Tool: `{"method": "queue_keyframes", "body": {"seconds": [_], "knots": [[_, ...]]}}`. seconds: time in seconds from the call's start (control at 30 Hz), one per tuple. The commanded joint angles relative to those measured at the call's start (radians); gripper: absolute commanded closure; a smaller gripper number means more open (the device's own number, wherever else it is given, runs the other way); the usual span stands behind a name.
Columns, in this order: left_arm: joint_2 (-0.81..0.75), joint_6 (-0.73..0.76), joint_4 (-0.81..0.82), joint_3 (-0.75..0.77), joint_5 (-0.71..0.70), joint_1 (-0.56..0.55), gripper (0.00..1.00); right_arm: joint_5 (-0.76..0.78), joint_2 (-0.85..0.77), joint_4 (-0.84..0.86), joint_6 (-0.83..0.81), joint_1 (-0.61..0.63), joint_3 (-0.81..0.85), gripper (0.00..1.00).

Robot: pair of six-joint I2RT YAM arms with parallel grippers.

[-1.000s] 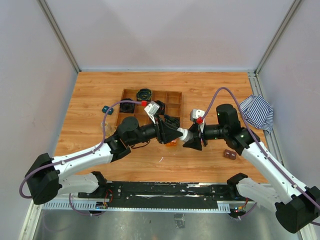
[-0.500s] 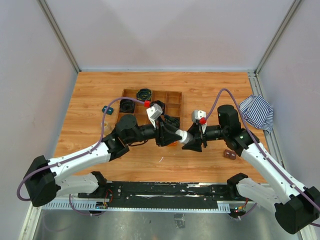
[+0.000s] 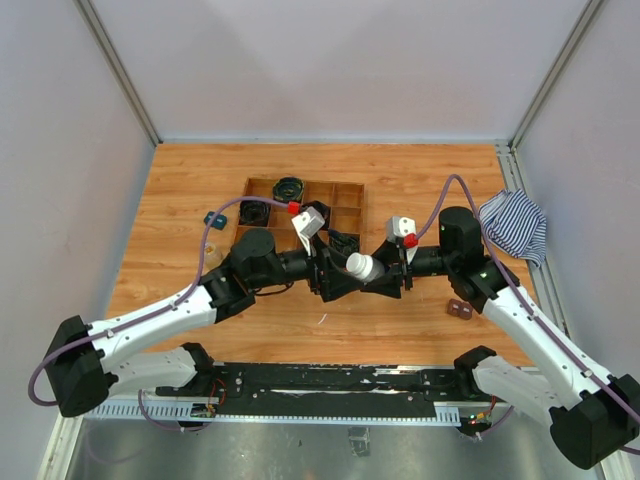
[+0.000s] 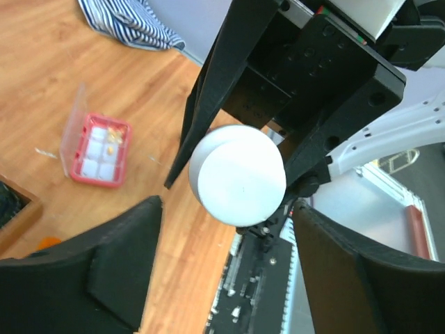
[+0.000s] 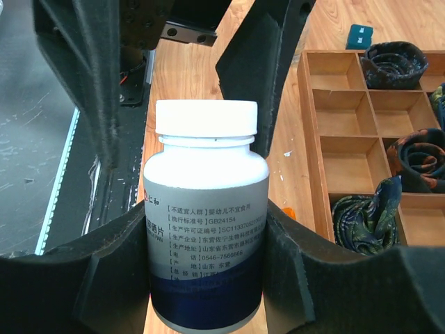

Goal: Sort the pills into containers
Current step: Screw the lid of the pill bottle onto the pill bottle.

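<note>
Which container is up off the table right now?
The white-capped bottle, gripped in the jaws of the right gripper; the pink box lies open on the table.

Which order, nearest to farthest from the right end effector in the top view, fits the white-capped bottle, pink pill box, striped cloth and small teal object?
1. white-capped bottle: gripped in the right end effector.
2. pink pill box: just to its right, nearer the arm bases.
3. striped cloth: at the right edge.
4. small teal object: far over on the left side.
</note>
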Motion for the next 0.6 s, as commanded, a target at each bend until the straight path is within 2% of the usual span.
{"method": "queue_keyframes", "body": {"seconds": [0.0,0.13,0.33,0.57], "knots": [[-0.042,-0.036,-0.037,0.002,-0.029,-0.006,0.15,-0.026,-0.009,0.047,-0.004,0.0,0.028,0.99],[-0.098,-0.048,-0.035,-0.028,-0.052,-0.005,0.04,-0.026,-0.009,0.033,-0.016,0.0,0.033,0.99],[-0.293,-0.113,0.078,-0.164,-0.038,-0.006,0.03,-0.03,-0.029,0.006,-0.054,-0.002,0.039,1.0],[-0.532,-0.272,0.278,-0.361,-0.22,-0.005,0.01,-0.088,-0.026,0.007,-0.085,-0.027,0.029,0.99]]}}
